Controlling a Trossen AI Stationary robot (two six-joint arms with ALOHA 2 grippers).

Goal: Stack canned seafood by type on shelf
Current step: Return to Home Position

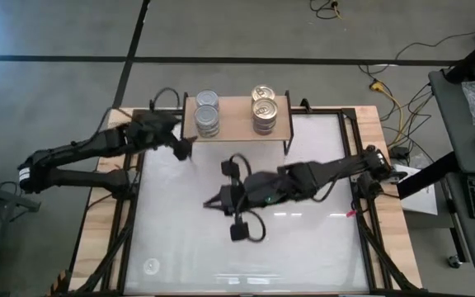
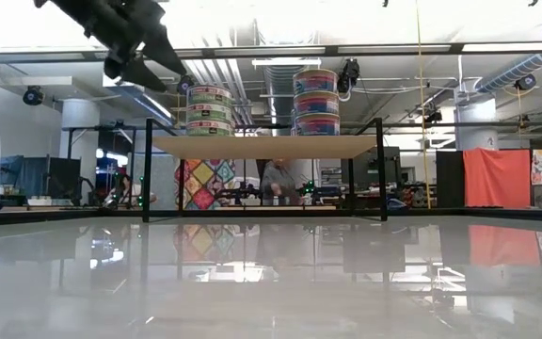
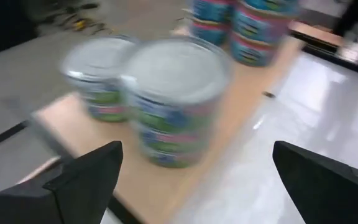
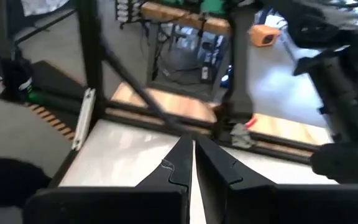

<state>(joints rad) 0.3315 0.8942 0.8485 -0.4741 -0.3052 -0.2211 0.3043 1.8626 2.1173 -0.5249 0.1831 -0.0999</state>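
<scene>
Left end effector (image 1: 185,148), spread, should retreat straight back from the silver-lidded tins (image 1: 208,122) ahead; right end effector (image 1: 214,202), pressed together, over the surface (image 1: 303,247).

Shelf (image 1: 236,124) stood at the far edge of the white table (image 1: 303,256). It carried silver-lid can stacks (image 1: 208,118) at the left end and gold-lid stacks (image 1: 264,111) right of centre.

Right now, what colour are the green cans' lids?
Silver-grey, on the green cans, clearest in the left wrist view.
</scene>
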